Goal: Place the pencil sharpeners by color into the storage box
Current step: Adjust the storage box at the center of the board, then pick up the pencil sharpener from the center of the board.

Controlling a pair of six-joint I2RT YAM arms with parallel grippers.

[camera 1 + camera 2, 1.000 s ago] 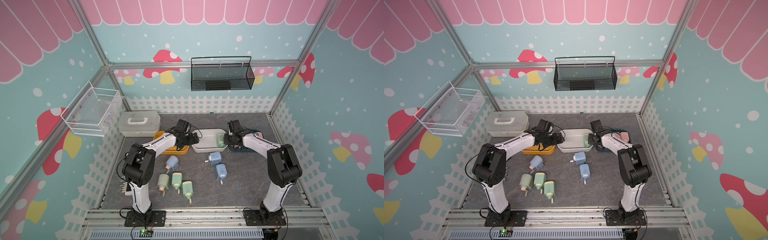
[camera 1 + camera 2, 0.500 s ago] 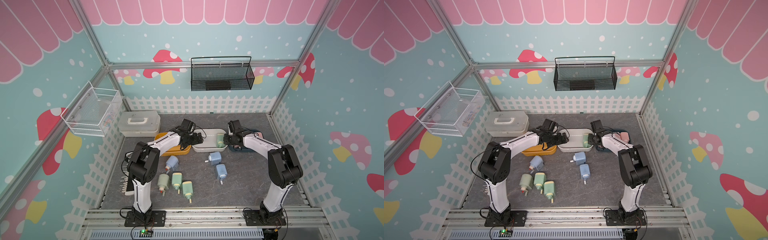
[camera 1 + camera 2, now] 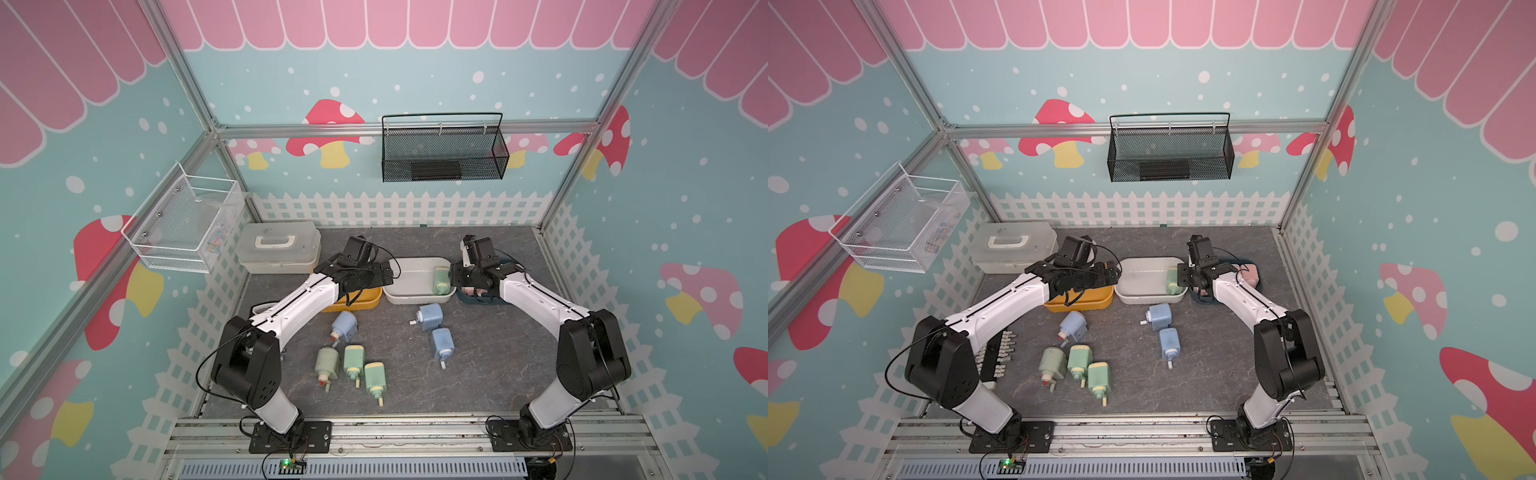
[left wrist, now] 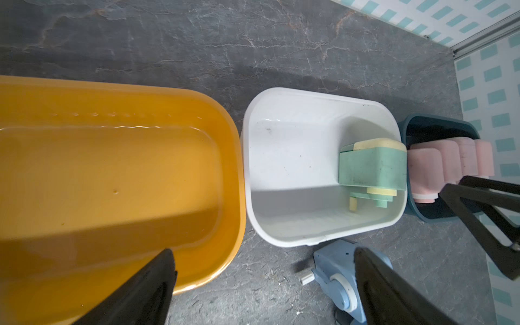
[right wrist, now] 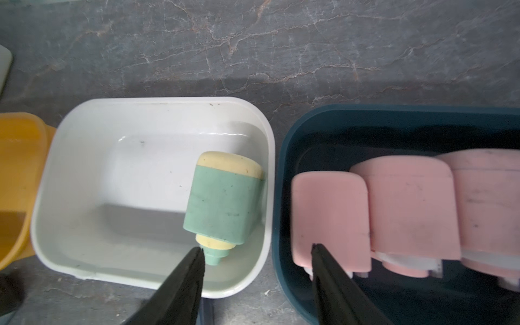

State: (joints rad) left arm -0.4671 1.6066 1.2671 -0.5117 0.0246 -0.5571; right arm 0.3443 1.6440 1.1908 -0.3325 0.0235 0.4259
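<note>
Inside white bin (image 5: 168, 99), green sharpener (image 5: 222, 202)

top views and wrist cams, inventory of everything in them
table: one, dark grey; cell floor
yellow bin: one, yellow; left of row
white bin: one, white; middle
dark blue bin: one, dark blue; right
green pencil sharpeners: four, green; three clustered front left on table, one in white bin
blue pencil sharpeners: three, blue; loose on table before bins
pink pencil sharpeners: four, pink; side by side in dark blue bin
lidded case: one, white; back left
mesh basket: one, black; back wall
wire basket: one, white; left wall
peg bar tool: one, black and white; table's left edge
left gripper: one, black; open, where yellow and white bins meet
right gripper: one, black; open, at white bin's right end
</note>
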